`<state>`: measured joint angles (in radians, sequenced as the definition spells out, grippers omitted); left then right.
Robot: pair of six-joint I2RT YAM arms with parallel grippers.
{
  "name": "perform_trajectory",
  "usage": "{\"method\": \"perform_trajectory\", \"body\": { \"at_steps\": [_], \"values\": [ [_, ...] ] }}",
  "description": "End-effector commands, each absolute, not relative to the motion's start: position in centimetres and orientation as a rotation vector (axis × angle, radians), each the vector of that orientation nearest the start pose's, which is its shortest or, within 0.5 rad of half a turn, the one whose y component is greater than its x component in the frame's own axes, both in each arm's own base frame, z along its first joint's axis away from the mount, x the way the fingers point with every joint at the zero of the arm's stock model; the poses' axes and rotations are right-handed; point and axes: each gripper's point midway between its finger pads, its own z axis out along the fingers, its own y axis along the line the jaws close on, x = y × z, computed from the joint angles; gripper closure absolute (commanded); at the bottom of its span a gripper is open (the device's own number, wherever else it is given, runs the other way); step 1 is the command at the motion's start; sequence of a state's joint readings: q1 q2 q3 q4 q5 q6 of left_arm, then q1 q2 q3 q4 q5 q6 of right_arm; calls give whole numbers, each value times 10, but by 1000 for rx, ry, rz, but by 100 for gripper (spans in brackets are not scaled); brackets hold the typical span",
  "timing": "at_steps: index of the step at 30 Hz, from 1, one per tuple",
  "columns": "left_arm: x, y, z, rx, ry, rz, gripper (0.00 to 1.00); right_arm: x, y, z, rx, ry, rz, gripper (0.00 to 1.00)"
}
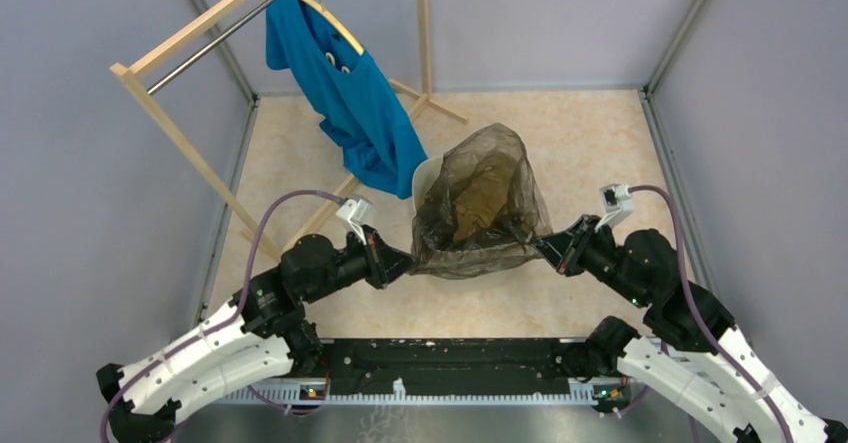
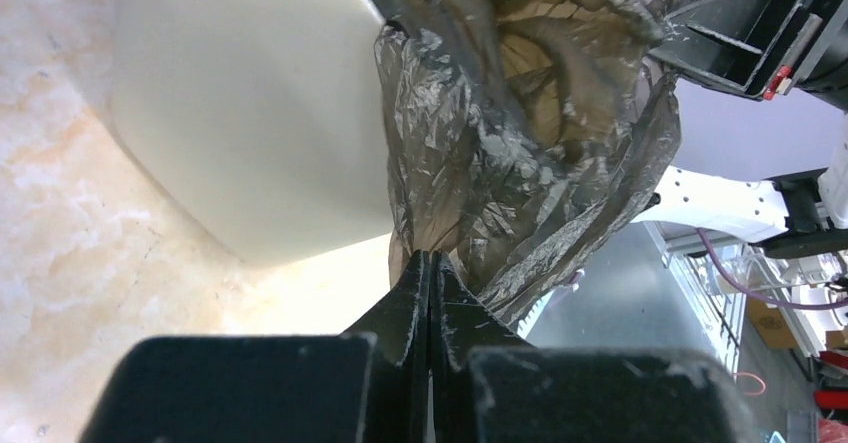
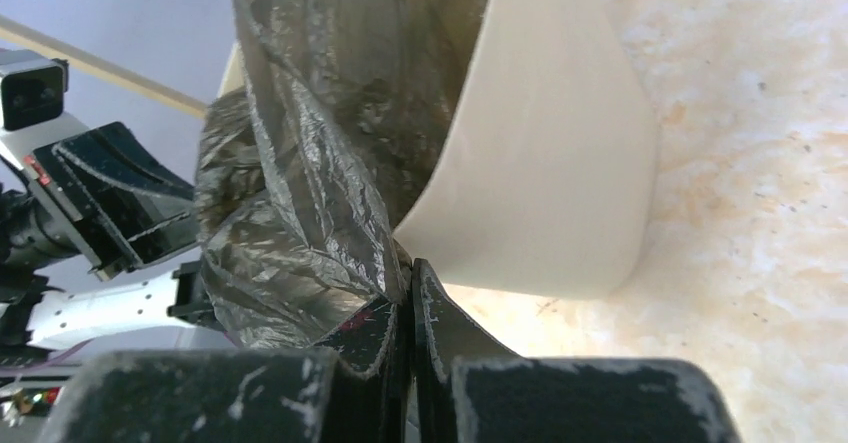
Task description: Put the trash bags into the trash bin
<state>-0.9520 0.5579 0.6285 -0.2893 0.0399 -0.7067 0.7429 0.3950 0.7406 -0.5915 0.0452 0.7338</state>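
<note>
The dark, see-through trash bag (image 1: 480, 203) is stretched between my two grippers and drapes over the cream trash bin (image 1: 426, 175), hiding most of it. My left gripper (image 1: 408, 259) is shut on the bag's left edge. My right gripper (image 1: 541, 245) is shut on its right edge. In the left wrist view the crinkled bag (image 2: 500, 133) rises from the closed gripper (image 2: 430, 260) beside the bin's smooth wall (image 2: 250, 113). In the right wrist view the bag (image 3: 300, 163) hangs left of the bin's wall (image 3: 540, 163), pinched at the gripper (image 3: 410, 268).
A wooden clothes rack (image 1: 180, 128) stands at the back left with a blue shirt (image 1: 350, 98) on a hanger, just left of the bin. Grey walls close in the beige floor on three sides. A black rail (image 1: 450, 363) runs along the near edge.
</note>
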Motion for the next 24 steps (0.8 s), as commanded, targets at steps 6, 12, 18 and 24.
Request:
{"method": "perform_trajectory", "body": {
  "at_steps": [6,12,18,24],
  "values": [
    [139,-254,233,179,1940,-1243,100,177,136,239,36,1955,677,100],
    [165,-254,223,74,1982,-1113,100,199,136,228,12,1936,556,98],
    [173,-249,207,9,2024,-1051,100,211,143,199,-36,1952,504,75],
    [167,-235,202,23,2084,-974,79,190,131,247,-61,1929,546,46]
  ]
}}
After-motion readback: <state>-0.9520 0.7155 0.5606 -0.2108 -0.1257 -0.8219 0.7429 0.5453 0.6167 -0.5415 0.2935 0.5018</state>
